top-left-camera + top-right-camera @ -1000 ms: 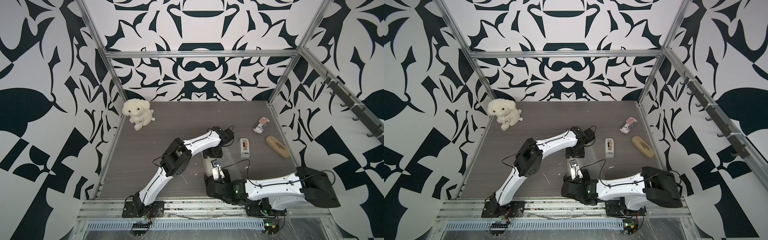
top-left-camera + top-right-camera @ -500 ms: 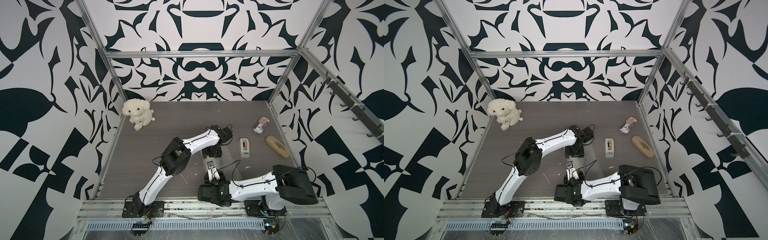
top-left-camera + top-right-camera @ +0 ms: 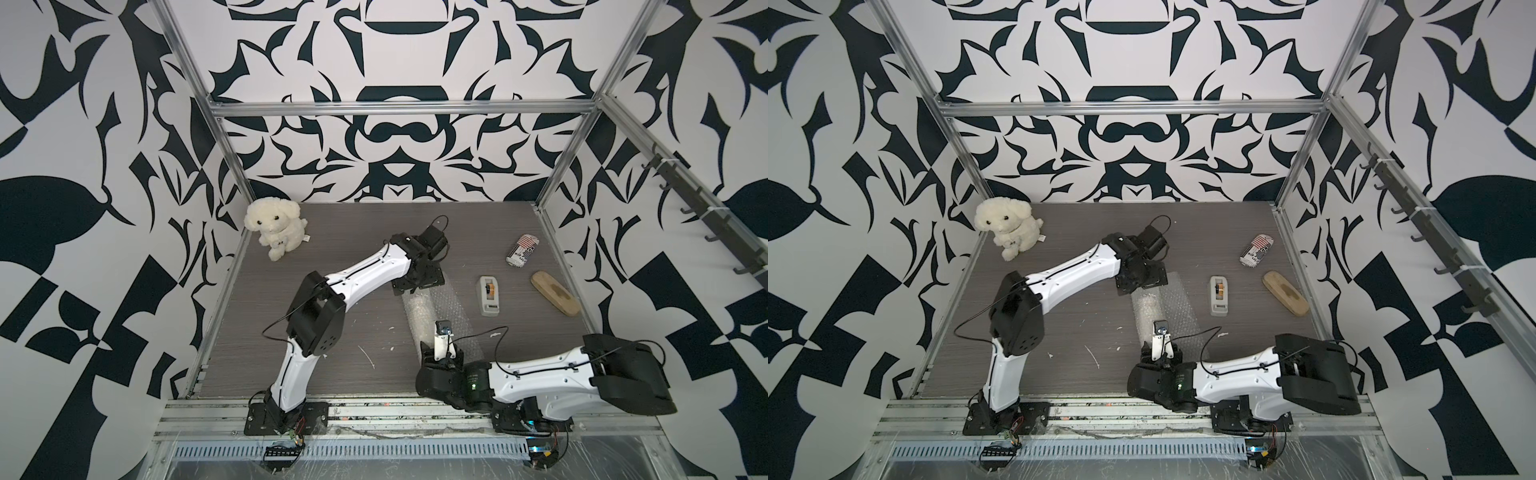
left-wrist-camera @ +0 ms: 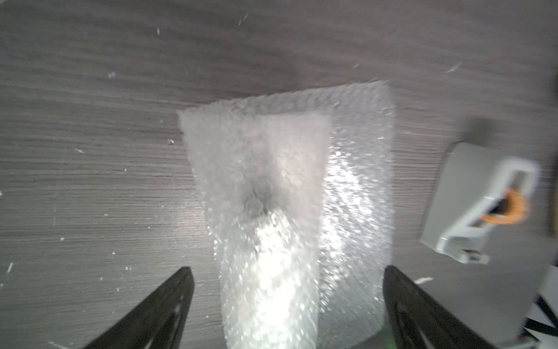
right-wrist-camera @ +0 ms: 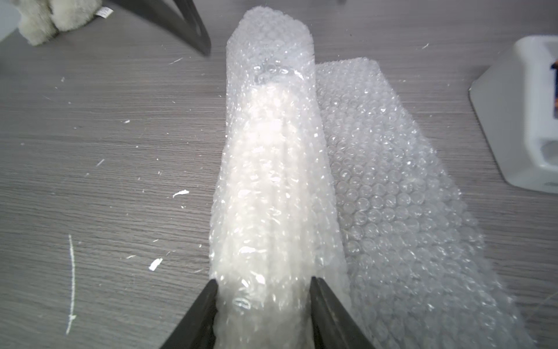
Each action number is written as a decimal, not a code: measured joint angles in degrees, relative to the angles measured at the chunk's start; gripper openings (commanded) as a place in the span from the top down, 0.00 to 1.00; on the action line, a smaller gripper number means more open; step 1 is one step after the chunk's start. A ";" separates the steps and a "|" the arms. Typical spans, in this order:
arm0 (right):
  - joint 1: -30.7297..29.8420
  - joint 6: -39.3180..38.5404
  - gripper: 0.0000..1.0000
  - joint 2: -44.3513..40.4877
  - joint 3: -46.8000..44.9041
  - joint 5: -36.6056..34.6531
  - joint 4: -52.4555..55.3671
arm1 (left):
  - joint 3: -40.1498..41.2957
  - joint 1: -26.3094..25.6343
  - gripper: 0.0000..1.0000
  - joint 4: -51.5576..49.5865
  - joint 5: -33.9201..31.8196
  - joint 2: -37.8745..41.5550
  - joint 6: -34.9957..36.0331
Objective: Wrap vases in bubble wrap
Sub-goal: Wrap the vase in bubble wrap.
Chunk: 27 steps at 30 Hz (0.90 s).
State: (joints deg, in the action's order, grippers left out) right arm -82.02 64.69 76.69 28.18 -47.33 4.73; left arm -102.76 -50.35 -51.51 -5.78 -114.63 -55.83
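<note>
The left fingers (image 4: 157,314) now stand wide, newly released; the right fingers (image 5: 199,317) clamp the bubble wrap (image 5: 392,211) rolled round the vase (image 5: 271,181), so the grip is handed over.

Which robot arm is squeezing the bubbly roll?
The right one: the right end effector is closed on the bubble wrap roll, pressing both its sides. The left end effector stands wide open over the roll's other end, not gripping it.

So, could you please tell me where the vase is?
The vase lies mid-table rolled inside the bubble wrap, clearest in the right wrist view, one end in the right gripper, with the tape dispenser to its right.
</note>
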 measured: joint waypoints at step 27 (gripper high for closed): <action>11.65 0.46 0.50 -19.56 -11.76 19.71 -7.89 | 28.52 -5.90 0.35 26.84 4.74 3.26 -9.57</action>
State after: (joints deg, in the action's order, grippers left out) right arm -70.37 65.14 57.12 16.43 -27.62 -3.16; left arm -74.24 -56.25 -24.67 -1.04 -111.37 -65.41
